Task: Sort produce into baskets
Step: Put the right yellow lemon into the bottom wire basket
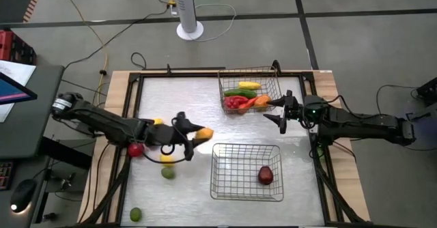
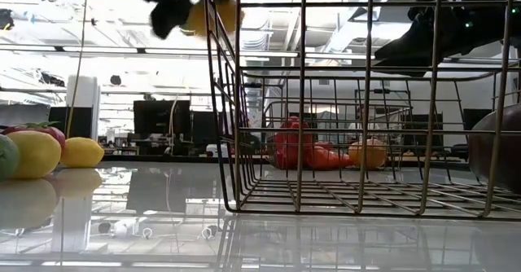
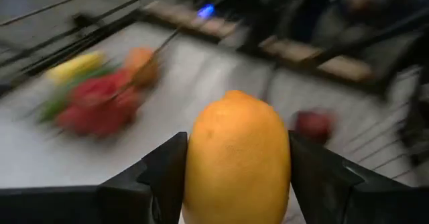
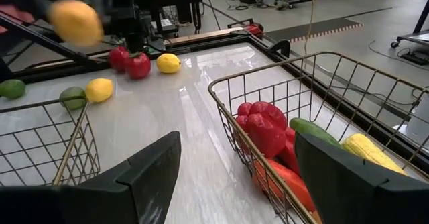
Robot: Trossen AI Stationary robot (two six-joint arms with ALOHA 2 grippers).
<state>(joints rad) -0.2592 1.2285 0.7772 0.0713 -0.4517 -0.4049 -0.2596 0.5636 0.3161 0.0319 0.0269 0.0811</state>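
The left end effector [image 1: 193, 138] is gripping an orange lemon [image 1: 203, 134] above the worktop [image 1: 177, 98], off the far-left corner of the near basket [image 1: 246, 172]. It should be carrying it fully over the rim before releasing. The right end effector [image 1: 281, 112] is waiting open beside the far basket [image 1: 247, 90].

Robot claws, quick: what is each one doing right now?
Left gripper: closed on the oval orange-yellow plastic lemon, lifted off the table.
Right gripper: open, holding nothing, beside the silver wire-mesh basket of vegetables.

Wire basket [image 2: 326, 101] close up, red pepper [image 2: 289, 146] behind the mesh — yellow lemons [image 2: 57, 152] left, tool [image 2: 191, 7] gripping orange fruit [image 2: 213, 13] overhead
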